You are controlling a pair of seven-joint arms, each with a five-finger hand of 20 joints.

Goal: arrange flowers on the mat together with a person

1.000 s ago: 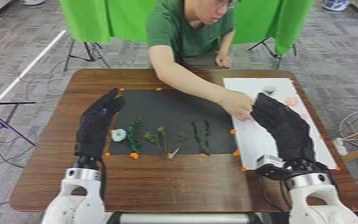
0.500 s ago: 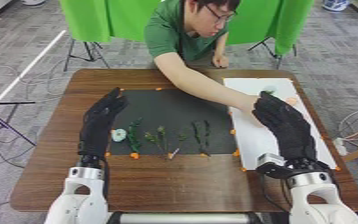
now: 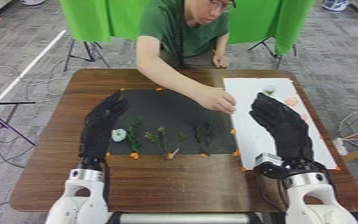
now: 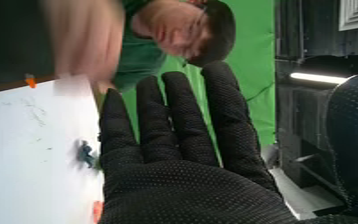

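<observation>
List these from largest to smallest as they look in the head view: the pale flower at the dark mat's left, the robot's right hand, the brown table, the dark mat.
1. Brown table
2. Dark mat
3. Right hand
4. Pale flower

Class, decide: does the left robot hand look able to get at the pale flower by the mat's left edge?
Probably yes: the left robot hand is open beside the pale flower, with nothing visible between them, and the person's hand is away by the right edge of the mat.
</observation>
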